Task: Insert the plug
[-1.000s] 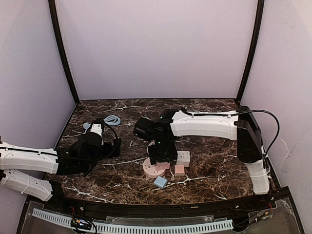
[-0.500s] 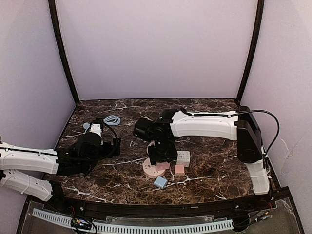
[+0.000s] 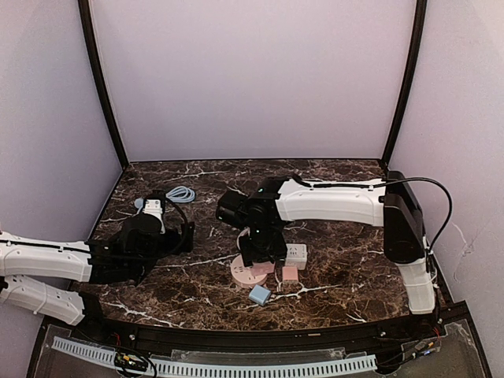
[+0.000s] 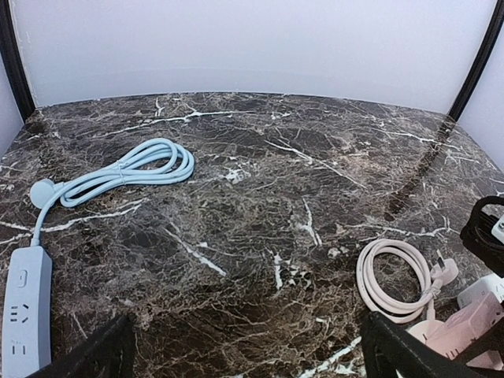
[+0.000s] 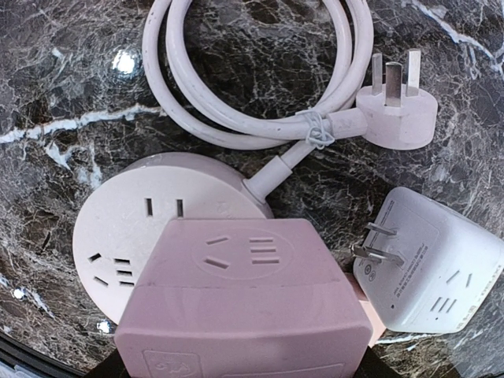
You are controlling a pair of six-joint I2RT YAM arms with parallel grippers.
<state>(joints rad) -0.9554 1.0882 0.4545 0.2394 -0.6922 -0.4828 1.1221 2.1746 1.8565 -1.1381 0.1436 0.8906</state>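
Observation:
The plug is a pink cube adapter (image 5: 244,299) with socket holes on its upper face; its prongs are hidden underneath. My right gripper (image 5: 244,372) is shut on it, with only dark finger edges showing at the cube's lower corners. The cube hangs over the right part of a round pink socket (image 5: 130,228), whose slots show at the left. From above, the right gripper (image 3: 260,250) points down over that round socket (image 3: 242,276). My left gripper (image 4: 248,364) is open over bare marble, well to the left (image 3: 175,235).
A white adapter (image 5: 429,268) lies on its side right of the cube, prongs toward it. The round socket's coiled cable and plug (image 5: 398,110) lie behind. A small pink cube (image 3: 290,273) and blue cube (image 3: 259,294) sit nearby. A blue power strip (image 4: 22,311) and cable (image 4: 126,169) lie far left.
The left arm has stayed where it was. The right arm and the pink cube have stayed put.

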